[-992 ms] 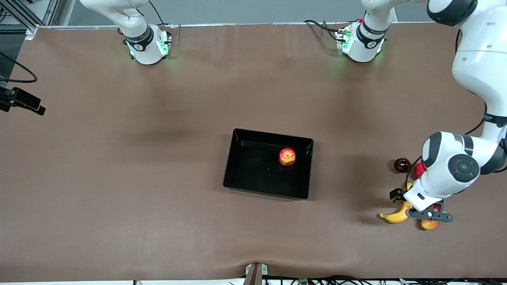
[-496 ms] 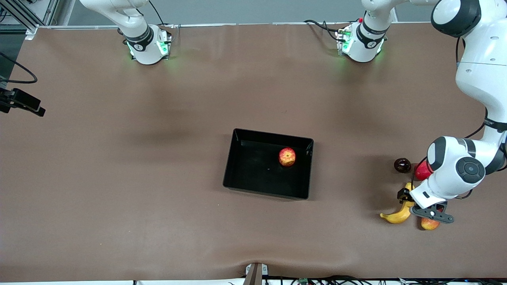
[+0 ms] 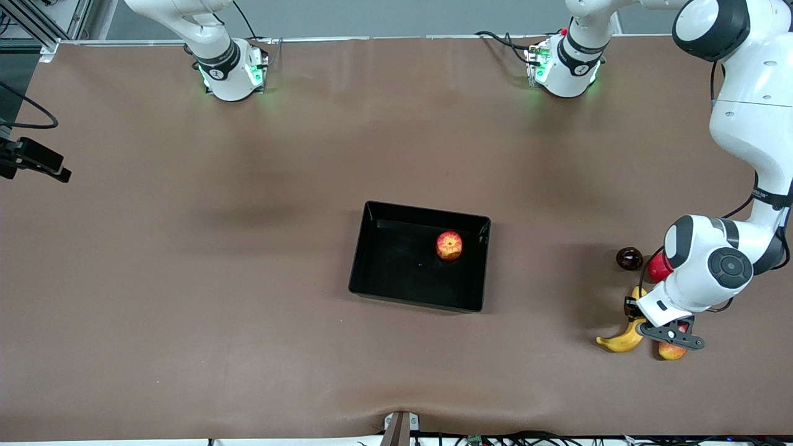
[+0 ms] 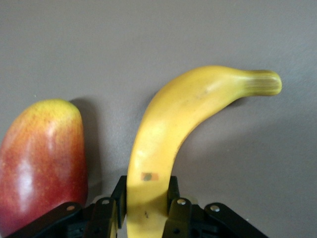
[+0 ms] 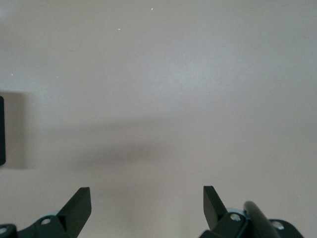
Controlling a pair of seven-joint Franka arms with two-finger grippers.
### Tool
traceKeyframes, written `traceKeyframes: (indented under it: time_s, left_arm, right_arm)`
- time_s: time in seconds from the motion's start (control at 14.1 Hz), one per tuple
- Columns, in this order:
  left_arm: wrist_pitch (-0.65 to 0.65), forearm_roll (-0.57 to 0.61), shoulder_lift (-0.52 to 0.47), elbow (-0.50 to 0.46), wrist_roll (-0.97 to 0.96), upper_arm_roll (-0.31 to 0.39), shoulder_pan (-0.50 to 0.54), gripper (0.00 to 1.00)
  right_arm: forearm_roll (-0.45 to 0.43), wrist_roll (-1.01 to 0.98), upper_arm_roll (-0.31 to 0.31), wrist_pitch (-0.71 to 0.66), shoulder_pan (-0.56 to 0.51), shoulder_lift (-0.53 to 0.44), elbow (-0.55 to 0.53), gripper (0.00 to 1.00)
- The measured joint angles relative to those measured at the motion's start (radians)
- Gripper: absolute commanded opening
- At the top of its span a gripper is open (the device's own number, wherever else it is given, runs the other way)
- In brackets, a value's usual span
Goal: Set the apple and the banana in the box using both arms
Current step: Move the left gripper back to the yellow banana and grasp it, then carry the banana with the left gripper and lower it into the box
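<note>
The red and yellow apple [image 3: 449,245] lies inside the black box [image 3: 367,290] in the middle of the table. The yellow banana [image 3: 619,341] lies on the table at the left arm's end, nearer the front camera than the box. My left gripper [image 3: 638,319] is down on it. In the left wrist view the banana [image 4: 168,129] runs between the black fingers [image 4: 115,198], which are shut on it near one end [image 4: 145,191]. My right gripper [image 5: 147,198] hangs open over bare table with nothing between its fingers; a dark edge of the box [image 5: 1,131] shows at the border of its view.
A red-yellow mango [image 3: 672,351] lies right beside the banana, close to the left gripper, and shows in the left wrist view too [image 4: 42,158]. A smooth red round fruit [image 3: 657,267] and a dark round fruit [image 3: 629,258] sit a little farther from the front camera.
The left gripper's fingers have closed on the banana, and the left arm has shifted slightly over it. The apple and the box have not moved.
</note>
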Motion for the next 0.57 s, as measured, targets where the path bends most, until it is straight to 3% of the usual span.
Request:
traceKeyframes:
  time_s: [0.28,0.57]
  left_arm:
    - [-0.084,0.0,-0.052,0.01,-0.019,-0.093,0.0,0.0]
    - [-0.2,0.0,-0.125,0.011,-0.205,-0.232,-0.011,0.0]
  right_arm:
    - [0.0,-0.001,0.001,-0.009,0.001,-0.001,0.035,1.0]
    - [0.0,-0.001,-0.001,-0.046,0.0,-0.002,0.036,1.0]
